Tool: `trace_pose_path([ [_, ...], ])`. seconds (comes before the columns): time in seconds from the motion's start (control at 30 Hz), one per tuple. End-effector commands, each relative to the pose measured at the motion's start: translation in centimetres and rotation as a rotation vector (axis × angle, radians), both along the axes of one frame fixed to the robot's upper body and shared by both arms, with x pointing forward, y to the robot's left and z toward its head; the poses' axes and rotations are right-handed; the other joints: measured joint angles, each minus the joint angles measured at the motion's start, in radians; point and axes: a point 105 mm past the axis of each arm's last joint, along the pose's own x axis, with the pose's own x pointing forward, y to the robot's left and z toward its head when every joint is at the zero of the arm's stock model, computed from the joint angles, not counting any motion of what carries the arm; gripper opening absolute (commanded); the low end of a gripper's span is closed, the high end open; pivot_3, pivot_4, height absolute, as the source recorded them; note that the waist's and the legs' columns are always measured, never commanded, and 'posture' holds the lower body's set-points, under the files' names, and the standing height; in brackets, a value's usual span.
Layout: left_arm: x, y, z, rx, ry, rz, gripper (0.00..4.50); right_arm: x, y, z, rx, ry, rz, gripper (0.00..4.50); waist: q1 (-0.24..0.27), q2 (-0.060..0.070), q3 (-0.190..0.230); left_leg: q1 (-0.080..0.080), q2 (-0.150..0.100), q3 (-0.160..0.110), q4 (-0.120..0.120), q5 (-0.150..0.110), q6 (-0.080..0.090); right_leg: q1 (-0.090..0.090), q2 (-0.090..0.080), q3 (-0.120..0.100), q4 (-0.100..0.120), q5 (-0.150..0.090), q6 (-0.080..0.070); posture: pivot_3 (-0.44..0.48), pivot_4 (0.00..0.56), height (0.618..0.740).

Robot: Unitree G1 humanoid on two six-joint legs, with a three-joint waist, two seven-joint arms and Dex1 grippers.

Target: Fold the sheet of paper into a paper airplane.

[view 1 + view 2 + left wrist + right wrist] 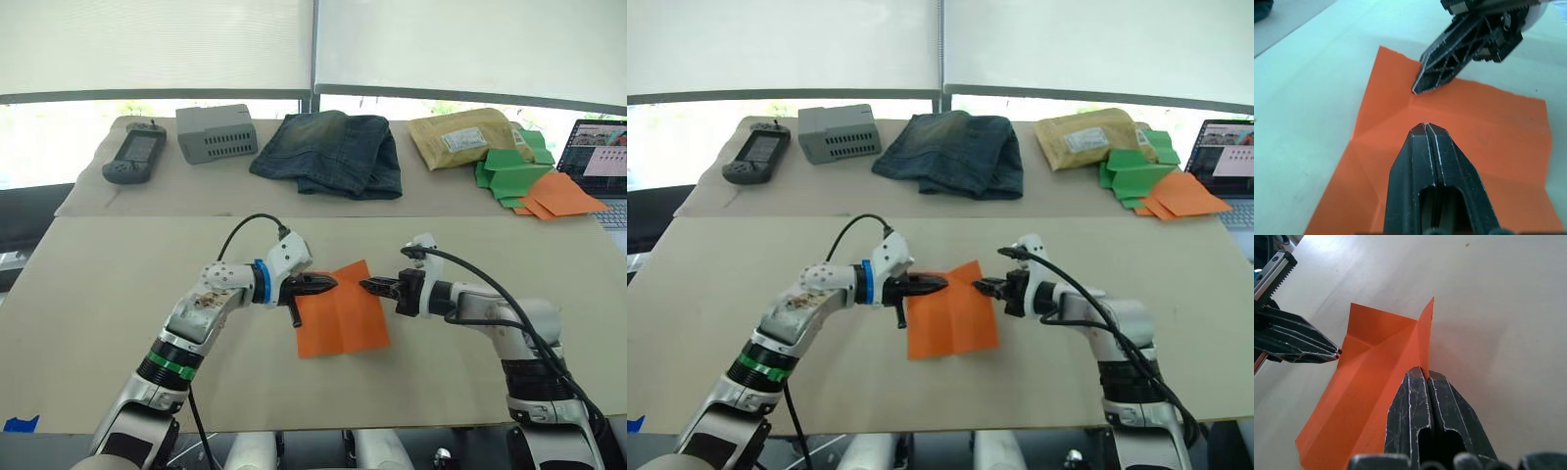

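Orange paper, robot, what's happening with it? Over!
Left claw shut, tip on the sheet of paper. Right claw shut on its raised edge. Sheet creased, not yet a plane. Nothing in the way.

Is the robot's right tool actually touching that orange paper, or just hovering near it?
Touching. In the right wrist view, the right tool is shut on the raised edge of the orange paper, which runs straight in between its fingertips.
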Motion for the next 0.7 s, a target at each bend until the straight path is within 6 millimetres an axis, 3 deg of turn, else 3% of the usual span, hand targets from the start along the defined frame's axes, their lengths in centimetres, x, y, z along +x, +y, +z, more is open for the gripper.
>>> trace_pose_path([
  [0.03,-0.9,0.1,-0.8,0.03,-0.009,-0.041,0.0,0.2,0.0,1.0,0.009,-0.048,0.012,0.03,0.0,0.0,0.0,0.0,0.0,0.0,0.0,0.0,0.0,0.0,0.0,0.0,0.0,0.0,0.0,0.0,0.15,0.722],
  [0.3,-1.2,0.6,-3.9,0.109,0.027,-0.026,0.0,0.0,0.0,0.9,0.007,-0.046,0.015,0.03,0.003,0.0,0.0,0.0,0.0,0.0,0.0,0.0,0.0,0.0,0.0,0.0,0.001,0.0,0.001,0.0,0.15,0.722],
  [0.53,-1.0,0.5,-4.6,0.117,0.035,-0.02,0.0,-0.1,-0.3,0.7,-0.025,-0.084,0.004,0.03,0.005,0.0,0.0,0.0,0.0,0.0,0.0,0.0,0.0,0.001,0.0,0.0,0.0,0.0,0.001,0.0,0.15,0.722],
  [0.63,-1.1,0.4,-4.6,0.115,0.036,-0.026,0.0,-0.2,-0.4,1.0,-0.02,-0.11,0.0,0.84,0.004,0.0,0.0,0.0,0.0,0.0,0.0,0.0,0.0,0.001,-0.001,0.0,0.0,0.0,0.001,0.0,0.15,0.722],
  [0.7,-1.1,0.3,-4.6,0.113,0.04,-0.03,0.0,-0.1,-0.6,1.5,-0.035,-0.162,-0.012,1.61,0.005,0.0,0.0,0.001,0.0,0.0,0.0,0.0,0.0,0.001,-0.001,0.0,0.0,0.0,0.001,0.0,0.15,0.722],
])
